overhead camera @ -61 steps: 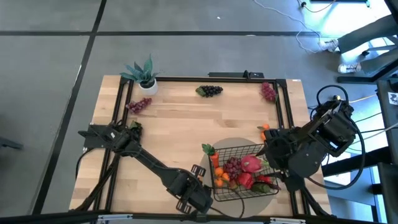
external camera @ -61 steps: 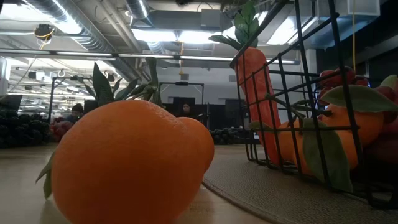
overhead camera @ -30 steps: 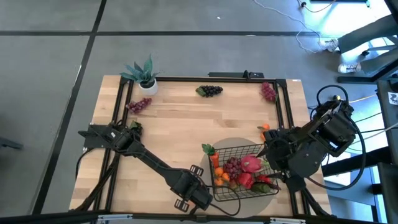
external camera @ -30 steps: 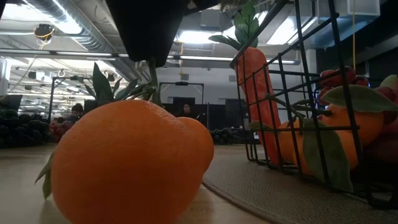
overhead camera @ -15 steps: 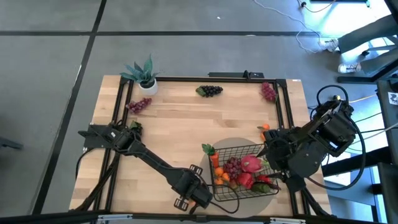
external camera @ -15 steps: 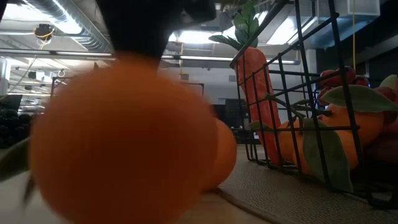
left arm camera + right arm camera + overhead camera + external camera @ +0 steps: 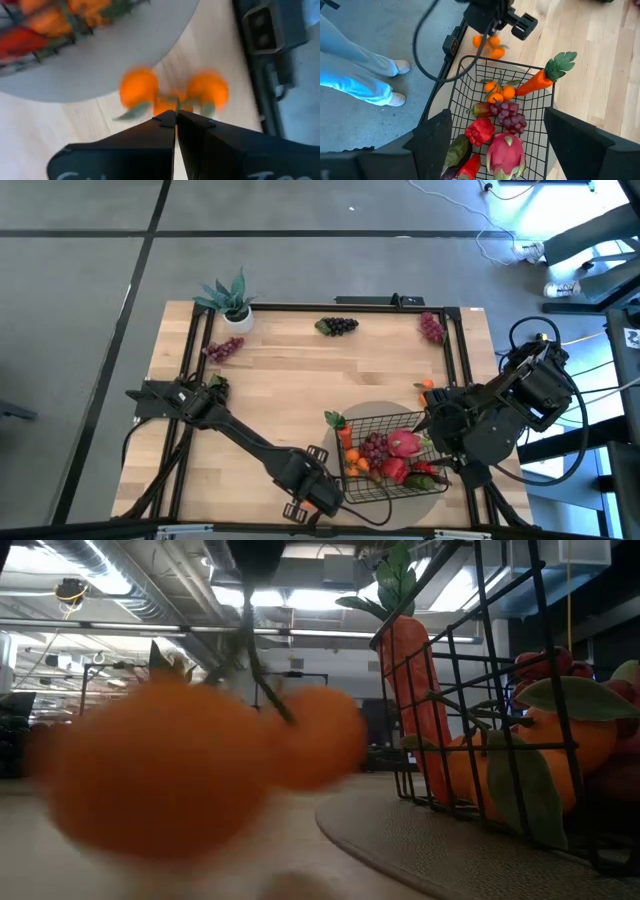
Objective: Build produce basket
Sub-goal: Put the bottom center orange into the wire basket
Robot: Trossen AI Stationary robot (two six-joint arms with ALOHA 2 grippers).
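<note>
the basket (image 7: 385, 455) sits on a mat (image 7: 432, 488) at the bench's (image 7: 300, 395) front right, holding a carrot (image 7: 544, 73), grapes (image 7: 510, 116) and a dragon fruit (image 7: 506, 156). a cluster of oranges (image 7: 489, 44) hangs just left of the basket. a plant (image 7: 230, 300) stands at the back left corner.

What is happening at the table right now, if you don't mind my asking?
The robot is filling a black wire basket with toy produce. The left hand is shut on the stem of a small bunch of oranges beside the basket, near the table's front edge. The right hand hangs open above the basket, which already holds a carrot, grapes, a dragon fruit and peppers. Three more grape bunches lie along the table's far side.
</note>
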